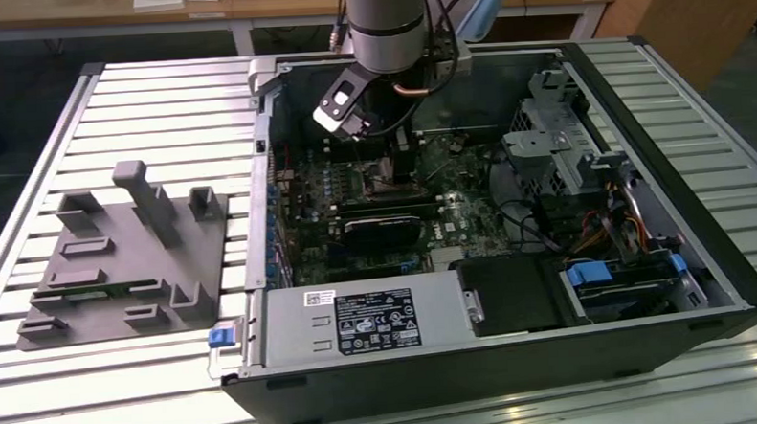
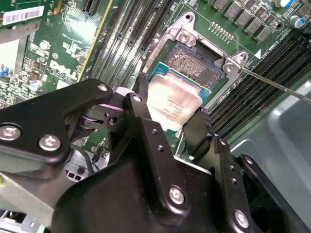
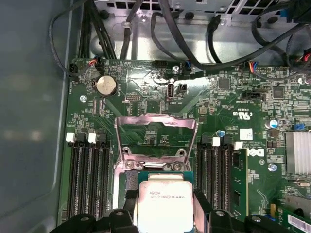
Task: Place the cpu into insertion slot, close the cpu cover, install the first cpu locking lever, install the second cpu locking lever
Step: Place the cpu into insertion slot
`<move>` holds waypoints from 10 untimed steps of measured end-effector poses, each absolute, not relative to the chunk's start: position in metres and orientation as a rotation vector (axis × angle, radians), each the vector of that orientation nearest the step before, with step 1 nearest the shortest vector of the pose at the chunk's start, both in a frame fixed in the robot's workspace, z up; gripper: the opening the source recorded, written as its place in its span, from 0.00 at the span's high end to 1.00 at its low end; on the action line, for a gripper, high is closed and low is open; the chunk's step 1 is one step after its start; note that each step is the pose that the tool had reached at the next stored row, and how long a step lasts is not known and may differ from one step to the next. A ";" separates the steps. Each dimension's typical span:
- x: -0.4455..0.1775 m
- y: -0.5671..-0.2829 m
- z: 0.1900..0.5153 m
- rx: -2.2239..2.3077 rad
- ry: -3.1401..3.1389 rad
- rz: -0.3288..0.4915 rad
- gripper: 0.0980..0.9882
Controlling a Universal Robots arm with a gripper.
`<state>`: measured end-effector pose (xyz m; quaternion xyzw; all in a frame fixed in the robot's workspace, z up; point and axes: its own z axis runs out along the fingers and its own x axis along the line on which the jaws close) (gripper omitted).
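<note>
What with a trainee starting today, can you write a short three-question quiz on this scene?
1. True or false: the chip lies seated flat in the socket.
2. Pick one: the gripper is A) open, B) shut on the chip, C) shut on the cover.
3. Fill in: in the first wrist view, the cover stands ____ (open or closed).

Key: 1 false, the chip is held at the socket's edge with the contacts bare; 2 B; 3 open.
</note>
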<state>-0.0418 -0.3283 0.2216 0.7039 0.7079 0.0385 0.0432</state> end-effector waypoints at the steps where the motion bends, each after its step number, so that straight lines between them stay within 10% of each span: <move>1: -0.042 -0.328 0.221 2.153 2.165 0.118 0.51; 10: -0.045 -0.325 0.216 2.153 2.165 0.119 0.51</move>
